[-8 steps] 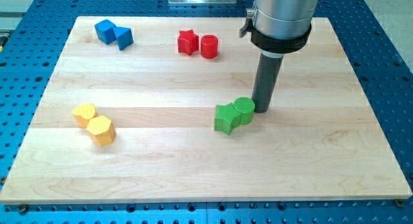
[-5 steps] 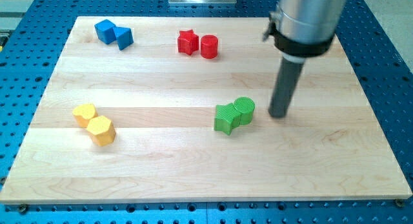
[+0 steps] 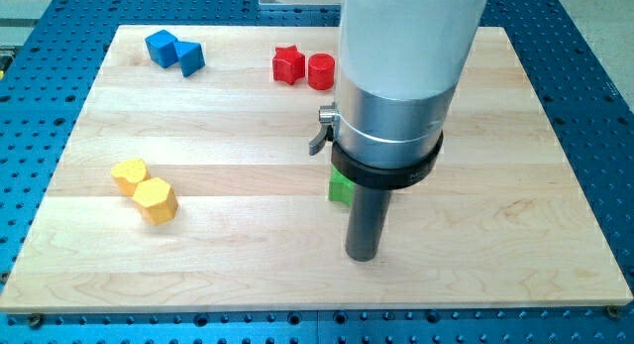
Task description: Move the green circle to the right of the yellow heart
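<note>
One green sliver (image 3: 340,187) shows beside the arm; the green circle itself is hidden
My tip (image 3: 362,256), a bare rod holding nothing, rests toward the view's bottom of the green pair, well right of the yellow heart (image 3: 129,173); pushing blind risks shoving the wrong green block or driving both upward

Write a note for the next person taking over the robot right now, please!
Tip: my tip rests on the board near the view's bottom, just below the green blocks.
Blocks: only a corner of a green block shows; the arm hides the rest, so the green circle cannot be seen. The yellow heart sits far to the view's left, touching the yellow hexagon.
Done: nothing visible yet.
Left: push the green circle across to the heart's right side.
</note>
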{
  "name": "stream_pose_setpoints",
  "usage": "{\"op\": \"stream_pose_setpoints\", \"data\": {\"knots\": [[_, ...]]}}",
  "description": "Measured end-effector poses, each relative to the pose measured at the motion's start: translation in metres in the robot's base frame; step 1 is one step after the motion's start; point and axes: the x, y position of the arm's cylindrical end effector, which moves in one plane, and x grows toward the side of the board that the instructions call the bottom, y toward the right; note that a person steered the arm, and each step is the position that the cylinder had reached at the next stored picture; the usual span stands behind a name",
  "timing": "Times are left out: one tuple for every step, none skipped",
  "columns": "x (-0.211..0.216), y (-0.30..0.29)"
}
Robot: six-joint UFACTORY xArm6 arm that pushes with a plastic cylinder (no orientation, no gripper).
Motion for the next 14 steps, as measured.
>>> {"op": "stream_pose_setpoints", "data": {"knots": [[0.000,-0.047],[0.006,-0.099],[0.008,-0.036],[-0.002,0.071],[-0.007,0.126],[-0.071,0.161],[-0.105,0.111],[-0.091,0.057],[-0.080,0.013],[-0.100,-0.061],[-0.131,-0.093],[-0.155,-0.057],[-0.169,-0.114],[-0.142,-0.183]]}}
